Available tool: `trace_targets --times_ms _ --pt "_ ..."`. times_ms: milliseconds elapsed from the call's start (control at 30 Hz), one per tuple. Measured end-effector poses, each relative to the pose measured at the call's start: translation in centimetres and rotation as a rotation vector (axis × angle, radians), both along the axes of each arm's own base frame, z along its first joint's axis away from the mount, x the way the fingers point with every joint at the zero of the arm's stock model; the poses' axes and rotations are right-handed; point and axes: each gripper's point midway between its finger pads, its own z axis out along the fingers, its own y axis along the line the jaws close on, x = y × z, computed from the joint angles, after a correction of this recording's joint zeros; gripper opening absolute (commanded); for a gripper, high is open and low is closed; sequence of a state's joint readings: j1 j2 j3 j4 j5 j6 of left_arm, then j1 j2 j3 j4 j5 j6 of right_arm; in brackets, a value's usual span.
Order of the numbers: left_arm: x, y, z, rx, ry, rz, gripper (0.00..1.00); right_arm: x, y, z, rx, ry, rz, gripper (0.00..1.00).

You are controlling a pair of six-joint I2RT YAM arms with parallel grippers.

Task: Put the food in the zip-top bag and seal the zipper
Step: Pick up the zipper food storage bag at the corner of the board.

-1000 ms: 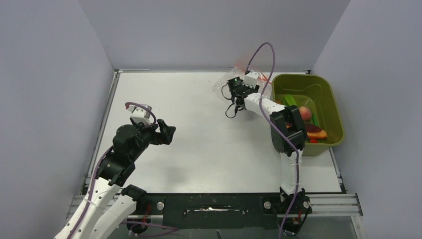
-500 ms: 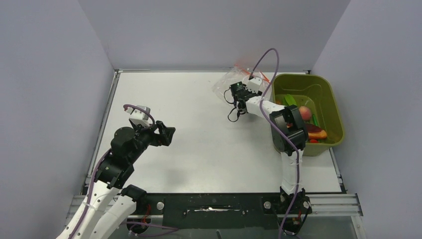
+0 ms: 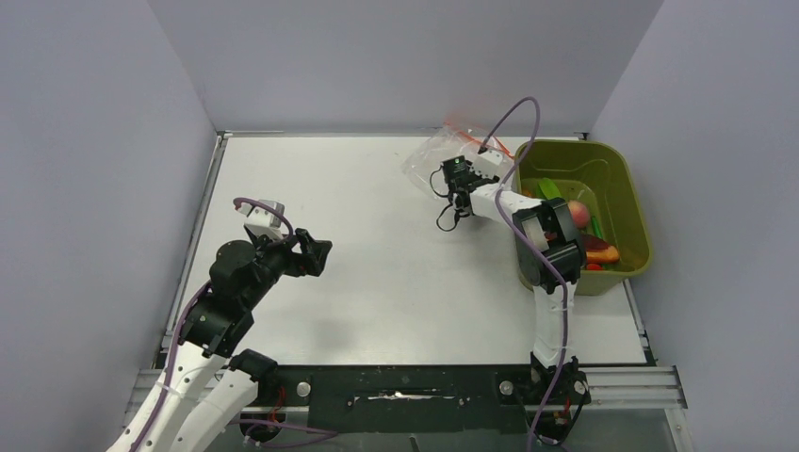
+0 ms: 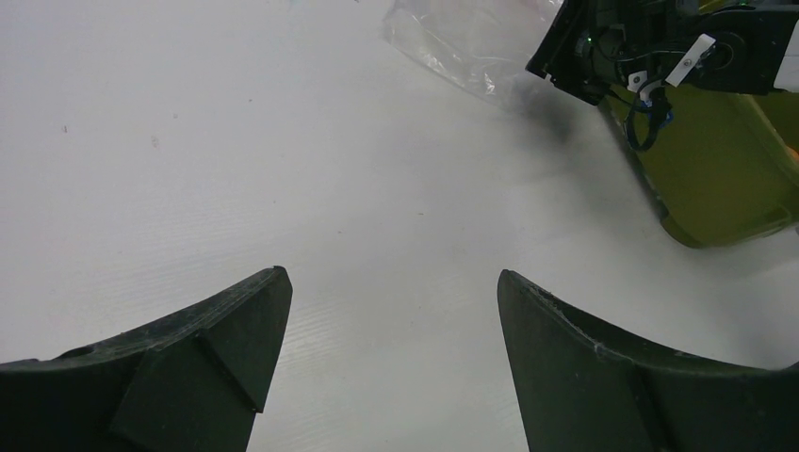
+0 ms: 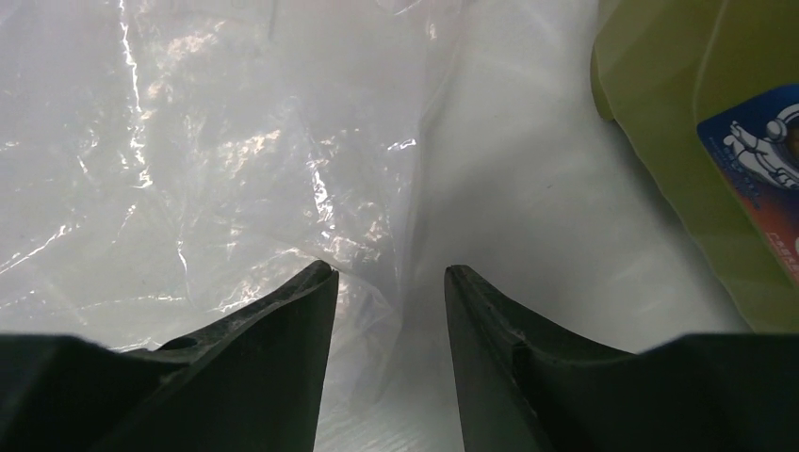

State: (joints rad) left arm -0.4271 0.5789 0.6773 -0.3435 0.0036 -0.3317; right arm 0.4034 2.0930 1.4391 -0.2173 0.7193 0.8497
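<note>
View from above: right claw [image 3: 459,177] has lowered to the zip-top bag [image 3: 433,153] at the table's [image 3: 377,217] far side; food [image 3: 578,215] waits in the tub [image 3: 629,188]. Left wrist: left claw [image 4: 391,282] gapes, empty. Right wrist: jaws half apart at the bag's edge, pinching nothing. Filling has not begun.

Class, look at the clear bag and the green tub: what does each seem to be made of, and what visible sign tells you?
The zip-top bag: thin clear plastic film, glossy; it is crinkled and throws bright glints. The tub: rigid olive-green plastic, probably moulded; smooth, faintly shiny walls, rounded corners.
</note>
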Motion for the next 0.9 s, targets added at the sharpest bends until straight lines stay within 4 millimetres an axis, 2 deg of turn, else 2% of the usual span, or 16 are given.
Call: trace_targets --times_ms 167,233,333,467,533,733,900 --pt "0.0 0.0 0.0 0.001 0.000 0.003 0.80 0.1 -0.4 -0.3 0.015 0.000 -0.008 0.42" --pt "0.0 0.0 0.0 0.001 -0.001 0.003 0.80 0.3 -0.5 -0.7 0.019 0.002 -0.006 0.37" --pt "0.0 0.1 0.0 0.002 -0.003 0.004 0.80 0.3 -0.4 -1.5 0.023 0.008 0.006 0.26" --pt "0.0 0.1 0.0 0.003 -0.003 0.006 0.80 0.0 -0.4 -2.6 0.024 0.028 0.027 0.07" --pt "0.0 0.1 0.0 0.003 -0.003 0.006 0.80 0.2 -0.2 -2.6 0.025 0.021 0.043 0.02" --pt "0.1 0.1 0.0 0.004 -0.001 0.006 0.80 0.0 0.7 -2.7 0.010 0.012 0.140 0.00" --pt "0.2 0.1 -0.3 0.009 0.008 0.006 0.80 -1.4 2.6 -1.9 0.019 0.032 0.284 0.00"
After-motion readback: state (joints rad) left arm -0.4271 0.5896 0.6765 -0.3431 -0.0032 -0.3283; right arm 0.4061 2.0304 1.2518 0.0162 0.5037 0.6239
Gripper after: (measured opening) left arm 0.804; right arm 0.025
